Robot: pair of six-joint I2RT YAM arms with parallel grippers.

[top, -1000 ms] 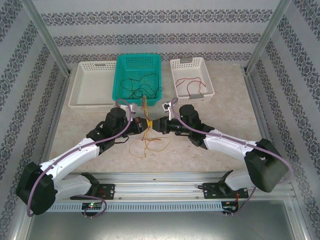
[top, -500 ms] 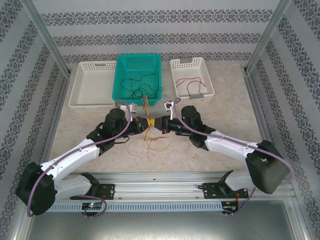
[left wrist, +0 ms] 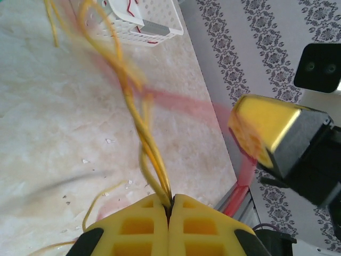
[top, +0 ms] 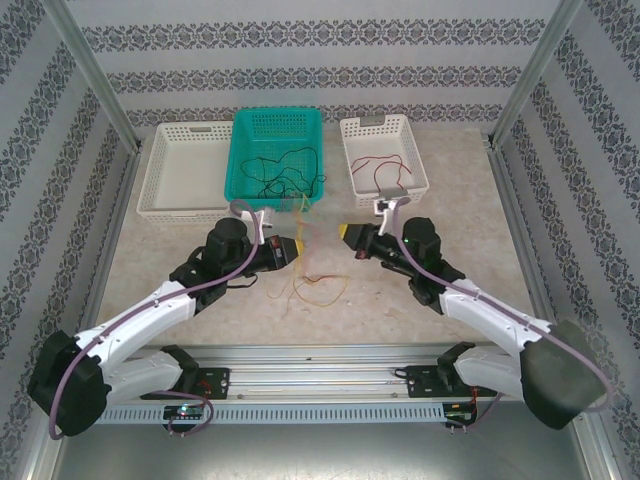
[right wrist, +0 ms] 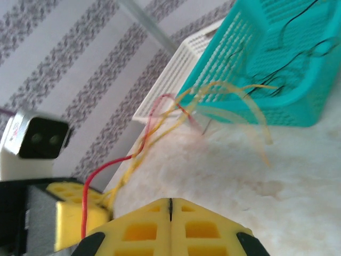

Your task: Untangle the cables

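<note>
Right gripper (top: 348, 234) has drawn back from left gripper (top: 297, 249), jaws together; I cannot tell whether it holds a strand. Left jaws are clamped on the yellow cables (left wrist: 144, 138), and slack loops lie on the table (top: 160, 250) near the teal basket (top: 280, 130). Separation has probably begun. Both arms reach forward, held up above the table, wrists facing each other.

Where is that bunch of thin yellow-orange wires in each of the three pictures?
Top external: the thin yellow-orange wires hang and loop at the centre.
Left wrist: the wires climb from bottom centre towards top left.
Right wrist: the wires fan from lower left towards the middle.
Shared landmark: the yellow-fingered left gripper, shut on them.
</note>
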